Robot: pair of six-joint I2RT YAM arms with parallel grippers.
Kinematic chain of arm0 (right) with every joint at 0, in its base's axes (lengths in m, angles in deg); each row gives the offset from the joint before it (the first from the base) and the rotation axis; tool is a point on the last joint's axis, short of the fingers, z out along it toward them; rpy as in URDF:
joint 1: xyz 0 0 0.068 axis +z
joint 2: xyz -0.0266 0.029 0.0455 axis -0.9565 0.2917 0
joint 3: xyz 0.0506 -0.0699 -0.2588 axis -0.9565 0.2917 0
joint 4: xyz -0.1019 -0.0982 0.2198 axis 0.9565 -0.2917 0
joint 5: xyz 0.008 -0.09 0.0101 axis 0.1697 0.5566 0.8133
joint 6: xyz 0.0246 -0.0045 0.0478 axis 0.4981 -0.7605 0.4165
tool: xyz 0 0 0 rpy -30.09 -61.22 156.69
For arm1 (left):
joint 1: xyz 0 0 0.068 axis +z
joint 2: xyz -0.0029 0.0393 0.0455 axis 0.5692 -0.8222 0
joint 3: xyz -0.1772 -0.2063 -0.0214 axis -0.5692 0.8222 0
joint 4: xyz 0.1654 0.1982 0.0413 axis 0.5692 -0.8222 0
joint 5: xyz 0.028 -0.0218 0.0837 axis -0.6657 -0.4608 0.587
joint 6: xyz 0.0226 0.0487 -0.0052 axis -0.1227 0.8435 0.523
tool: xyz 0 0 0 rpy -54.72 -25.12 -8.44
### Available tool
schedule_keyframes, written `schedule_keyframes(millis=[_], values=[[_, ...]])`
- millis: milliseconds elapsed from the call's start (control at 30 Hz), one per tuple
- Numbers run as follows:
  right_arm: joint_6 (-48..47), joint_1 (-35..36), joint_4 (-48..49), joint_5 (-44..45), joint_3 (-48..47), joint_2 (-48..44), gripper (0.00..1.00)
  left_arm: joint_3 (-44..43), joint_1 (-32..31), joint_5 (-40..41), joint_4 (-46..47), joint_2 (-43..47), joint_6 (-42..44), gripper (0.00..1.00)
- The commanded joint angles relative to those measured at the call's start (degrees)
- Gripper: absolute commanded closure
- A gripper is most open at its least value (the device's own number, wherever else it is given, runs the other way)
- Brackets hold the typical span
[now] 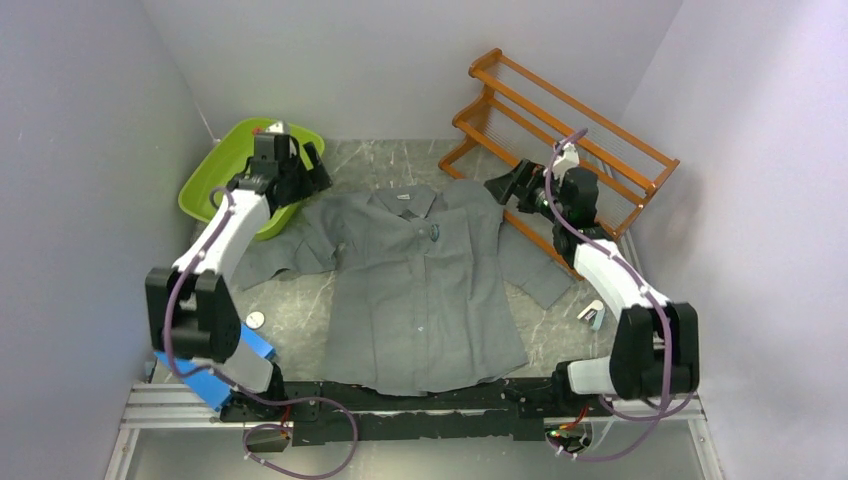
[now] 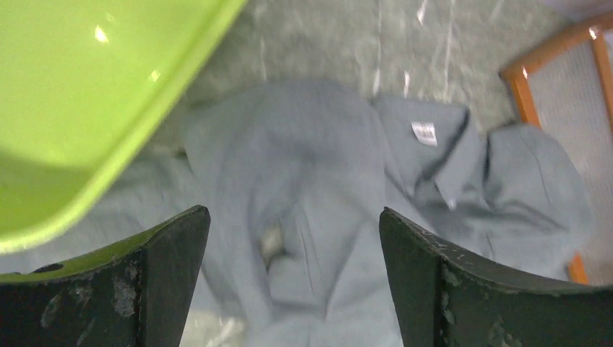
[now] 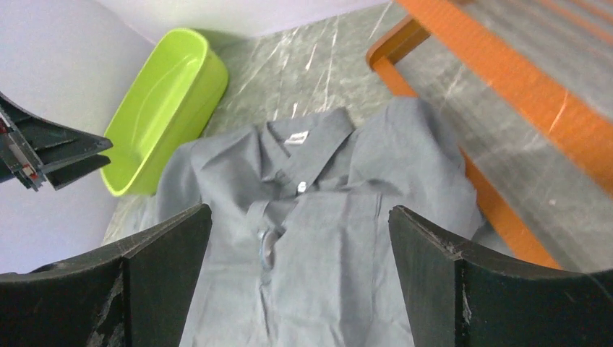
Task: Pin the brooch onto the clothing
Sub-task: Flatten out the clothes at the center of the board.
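The clothing point(image 1: 425, 300), a dark-grey collared shirt, lies spread face up on the table, collar towards the back. The brooch point(image 1: 437, 232), a small oval with a bluish rim, sits on the chest just below the collar and also shows as the brooch point(image 3: 268, 248) by the button strip. Whether its pin goes through the cloth I cannot tell. My left gripper point(image 1: 303, 165) hangs open above the shirt's left shoulder; the shirt point(image 2: 318, 188) shows blurred under the left gripper point(image 2: 295, 217). My right gripper point(image 1: 505, 187) is open over the right shoulder, with the shirt point(image 3: 347, 275) below the right gripper point(image 3: 300, 213). Neither holds anything.
A lime-green basin point(image 1: 215, 175) stands at the back left, right beside my left gripper. An orange wooden rack point(image 1: 570, 130) stands at the back right, behind my right arm. A small white disc point(image 1: 256, 320) lies left of the shirt and a small pale object point(image 1: 593, 313) lies to its right.
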Motion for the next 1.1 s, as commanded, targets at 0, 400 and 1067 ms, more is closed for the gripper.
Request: schedule_keyframes(millis=[0, 400, 1067], values=[[0.6, -0.1, -3.9, -2.8, 7.9, -7.2, 0.03, 10.4, -2.1, -5.6, -1.7, 12.6, -5.2, 0.08], [3.9, -0.3, -24.2, 5.6, 22.2, -18.7, 0.07, 45.5, -4.9, -10.9, -11.0, 31.4, -25.3, 0.17], [12.9, -0.3, -17.1, -2.8, 34.2, -5.0, 0.98, 49.3, -14.1, -9.9, -9.6, 24.9, -29.1, 0.93]])
